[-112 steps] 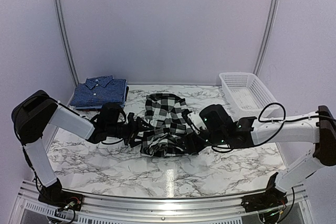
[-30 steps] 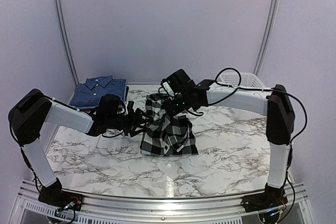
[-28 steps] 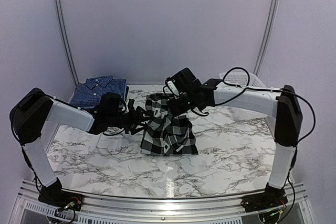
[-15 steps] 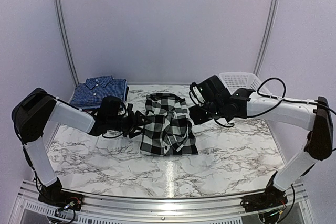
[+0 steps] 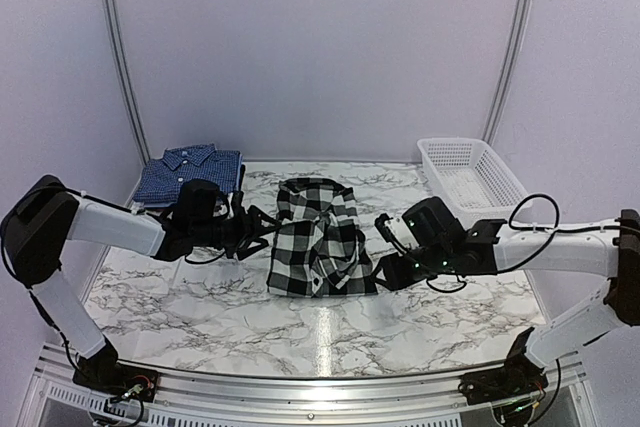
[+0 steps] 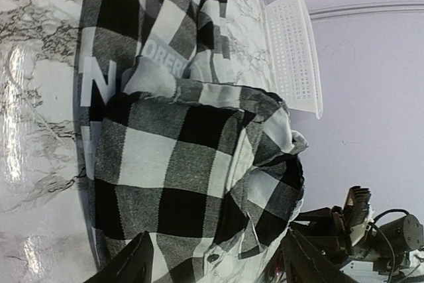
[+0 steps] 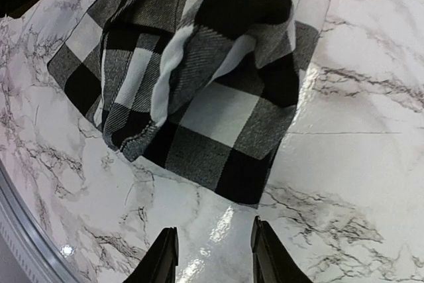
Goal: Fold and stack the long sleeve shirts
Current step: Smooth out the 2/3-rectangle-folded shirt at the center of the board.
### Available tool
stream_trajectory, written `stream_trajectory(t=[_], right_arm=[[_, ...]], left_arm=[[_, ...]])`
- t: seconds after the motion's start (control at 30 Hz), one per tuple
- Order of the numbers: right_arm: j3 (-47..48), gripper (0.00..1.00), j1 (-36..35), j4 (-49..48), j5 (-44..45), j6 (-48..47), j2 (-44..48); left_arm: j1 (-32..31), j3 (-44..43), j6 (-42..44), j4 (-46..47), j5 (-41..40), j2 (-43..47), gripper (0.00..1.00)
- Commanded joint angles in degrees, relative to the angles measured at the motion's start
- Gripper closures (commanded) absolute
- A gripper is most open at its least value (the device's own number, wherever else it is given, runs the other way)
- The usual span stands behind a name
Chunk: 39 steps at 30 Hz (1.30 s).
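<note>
The black-and-white checked long sleeve shirt point(image 5: 320, 242) lies folded in a rough bundle mid-table, white lettering showing point(image 6: 172, 157). A dark blue checked shirt point(image 5: 190, 175) sits folded at the back left. My left gripper point(image 5: 262, 230) is low at the checked shirt's left edge, open, its fingers wide either side of the cloth point(image 6: 215, 270). My right gripper point(image 5: 385, 272) is low at the shirt's front right corner point(image 7: 218, 111), open, with bare marble between its fingers point(image 7: 213, 256) and the cloth just ahead of them.
A white mesh basket point(image 5: 470, 172) stands at the back right, also in the left wrist view point(image 6: 291, 51). The marble table point(image 5: 330, 332) runs to a metal rail at the near edge. Walls close in the left, back and right.
My right arm came away from above the shirt's far side, swung right and dropped to its front right corner, its jaws narrowing. The left gripper drew slightly left, still open.
</note>
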<state>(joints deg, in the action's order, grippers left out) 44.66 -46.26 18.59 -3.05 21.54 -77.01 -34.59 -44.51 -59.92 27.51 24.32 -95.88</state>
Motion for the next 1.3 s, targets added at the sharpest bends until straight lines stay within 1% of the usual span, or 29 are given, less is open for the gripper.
stream_trajectory(t=[0.0, 0.07, 0.23, 0.3, 0.37, 0.43, 0.53, 0.8, 0.9, 1.03, 1.1, 1.2, 1.27], right_arm=[[-1.56, 0.67, 0.34, -10.06, -10.89, 4.44, -2.35], [-1.41, 0.68, 0.35, -13.68, -13.13, 6.04, -4.39], [2.12, 0.69, 0.51, -21.04, -16.23, 8.97, -10.96], [4.04, 0.69, 1.04, -21.90, -16.65, 9.78, -13.93], [5.68, 0.70, 2.43, -22.60, -16.86, 10.40, -16.45], [6.71, 0.70, 4.53, -24.40, -17.74, 11.50, -18.09], [9.31, 0.70, 7.30, -26.30, -20.17, 13.04, -21.38], [18.37, 0.68, 11.80, -24.79, -20.44, 13.31, -30.87], [20.64, 0.62, 13.32, -24.07, -19.70, 12.75, -32.39], [23.04, 0.46, 14.62, -22.13, -16.94, 11.73, -33.06], [23.44, 0.42, 15.16, -22.03, -17.28, 11.74, -32.82], [23.21, 0.39, 15.01, -22.36, -18.15, 11.85, -31.18], [22.15, 0.41, 14.42, -22.00, -17.21, 11.38, -28.53]], left_arm=[[-2.36, 0.13, 2.66, -2.77, -1.72, 2.75, 0.35], [-3.70, 0.16, 2.91, -3.02, -1.87, 2.35, 0.41], [-6.97, 0.63, 2.97, -3.25, -2.06, 0.24, 0.64], [-8.11, 0.71, 2.92, -3.26, -2.08, -0.69, 0.72], [-8.78, 1.10, 2.65, -3.25, -2.15, -1.52, 0.78], [-9.15, 1.85, 2.49, -3.25, -2.74, -1.97, 0.82], [-9.16, 3.28, 2.20, -3.49, -3.45, -2.65, 0.85], [-9.30, 4.58, 1.91, -3.77, -3.90, -4.05, 0.88], [-9.51, 4.94, 1.93, -3.85, -3.90, -4.29, 0.88], [-9.71, 5.35, 1.91, -3.92, -3.92, -4.75, 0.88], [-9.81, 5.48, 1.90, -3.95, -3.86, -4.92, 0.89], [-9.96, 5.49, 1.91, -3.95, -3.93, -4.87, 0.89], [-9.94, 5.47, 1.92, -3.95, -4.09, -4.68, 0.89]])
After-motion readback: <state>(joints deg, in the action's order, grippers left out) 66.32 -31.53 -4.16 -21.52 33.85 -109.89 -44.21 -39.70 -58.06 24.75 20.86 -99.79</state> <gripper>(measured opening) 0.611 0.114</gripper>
